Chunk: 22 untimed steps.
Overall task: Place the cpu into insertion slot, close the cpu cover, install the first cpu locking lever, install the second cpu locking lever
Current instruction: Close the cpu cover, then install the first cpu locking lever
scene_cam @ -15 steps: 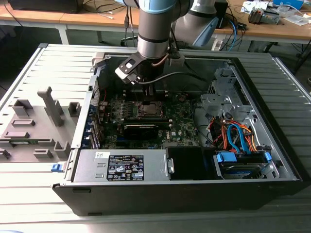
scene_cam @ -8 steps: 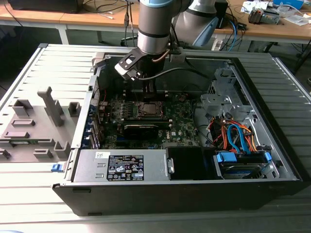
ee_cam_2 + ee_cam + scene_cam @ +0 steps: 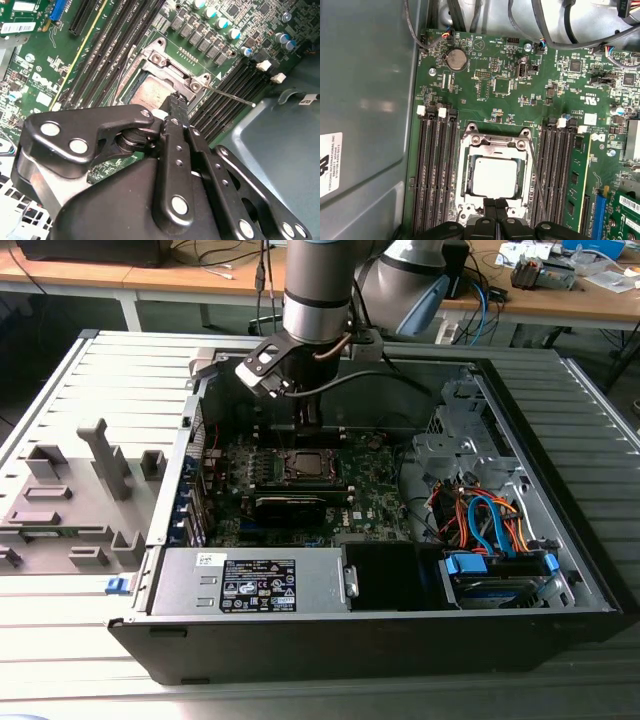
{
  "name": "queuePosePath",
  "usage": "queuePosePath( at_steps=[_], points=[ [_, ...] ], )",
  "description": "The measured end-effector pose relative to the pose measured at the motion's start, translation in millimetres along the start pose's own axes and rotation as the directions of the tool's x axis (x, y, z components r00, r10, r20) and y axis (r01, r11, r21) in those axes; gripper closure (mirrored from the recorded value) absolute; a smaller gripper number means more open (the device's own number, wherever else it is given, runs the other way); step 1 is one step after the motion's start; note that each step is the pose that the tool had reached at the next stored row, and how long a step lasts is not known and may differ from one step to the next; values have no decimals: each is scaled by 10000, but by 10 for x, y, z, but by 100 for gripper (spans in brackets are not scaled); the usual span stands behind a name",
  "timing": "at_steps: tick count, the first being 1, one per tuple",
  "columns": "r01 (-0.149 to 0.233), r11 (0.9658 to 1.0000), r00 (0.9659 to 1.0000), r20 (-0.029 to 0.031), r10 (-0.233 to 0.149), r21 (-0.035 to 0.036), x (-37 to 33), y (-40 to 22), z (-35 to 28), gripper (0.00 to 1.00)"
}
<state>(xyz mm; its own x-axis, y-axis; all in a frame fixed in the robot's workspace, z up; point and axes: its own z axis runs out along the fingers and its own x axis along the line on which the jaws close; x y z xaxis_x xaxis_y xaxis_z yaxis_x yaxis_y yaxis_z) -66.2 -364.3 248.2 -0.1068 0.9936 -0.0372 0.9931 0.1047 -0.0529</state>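
Exterior view: arm reaches down into the open pc case [image 3: 380,640]. The fingers [image 3: 312,418] are just above the insertion slot [image 3: 305,464] on the board.

First wrist view: cpu [image 3: 494,176] sits in the slot, and the cpu cover [image 3: 465,172] looks to be lying down round it. The thin wire locking lever [image 3: 538,185] runs beside the frame but apart from it, so prob. unlatched. Fingers are pressed together w/ nothing btwn them, tips at the frame's edge.

Second wrist view: tip is at the cover rim, beside the cpu. The lever sticks out free over the ram slots [image 3: 220,110].

Looks like the lever step. Push on the wire, not the chip. Go slow, since springy wire could slip off closed tips.
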Motion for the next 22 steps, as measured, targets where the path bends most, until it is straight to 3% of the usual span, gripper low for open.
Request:
queuePosePath(
  at_steps=[12,17,22],
  points=[
    [10,10000,10000,-1,-10,2,-1,0,-2,89],
    [463,9989,9989,24,-463,-15,-1,0,-2,89],
    [1066,9943,9943,57,-1066,-34,-1,0,-2,89]
  ],
)
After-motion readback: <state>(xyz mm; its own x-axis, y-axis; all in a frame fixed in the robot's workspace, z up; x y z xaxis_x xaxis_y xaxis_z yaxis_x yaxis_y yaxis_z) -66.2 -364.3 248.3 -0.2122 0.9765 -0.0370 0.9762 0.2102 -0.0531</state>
